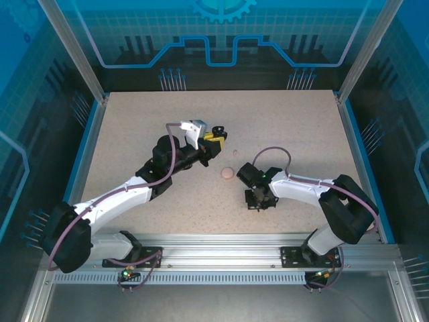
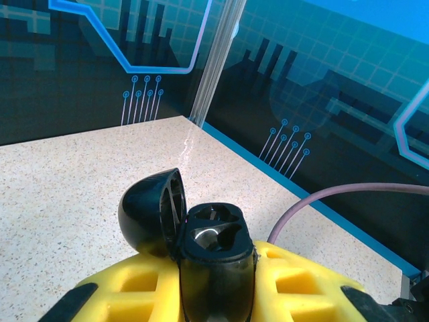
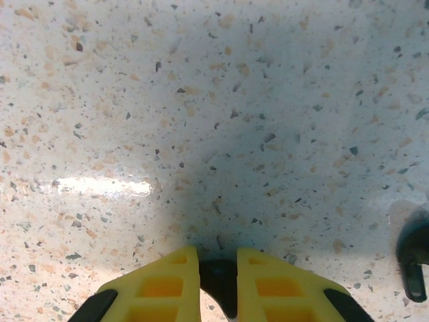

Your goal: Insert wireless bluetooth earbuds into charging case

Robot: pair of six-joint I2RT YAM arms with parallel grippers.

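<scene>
**A:** Pinching the black earbud (image 3: 218,288) like that, will it hold? The right pincer (image 3: 218,258) has its yellow fingers drawn narrow onto it, just above the speckled surface (image 3: 201,100).

**B:** I'd judge it feather-light, hard and slick, so it could squirt out. A gentle squeeze across the bulb, stem left free, suits it. What looks like its twin (image 3: 412,258) lies on the surface off to one side.

**A:** And the case?

**B:** The black case (image 2: 214,231) is clamped in the left pincer (image 2: 218,292), lid (image 2: 147,211) swung open and sockets facing up. A round pink disc (image 1: 228,173) rests on the surface between the two arms.
</scene>
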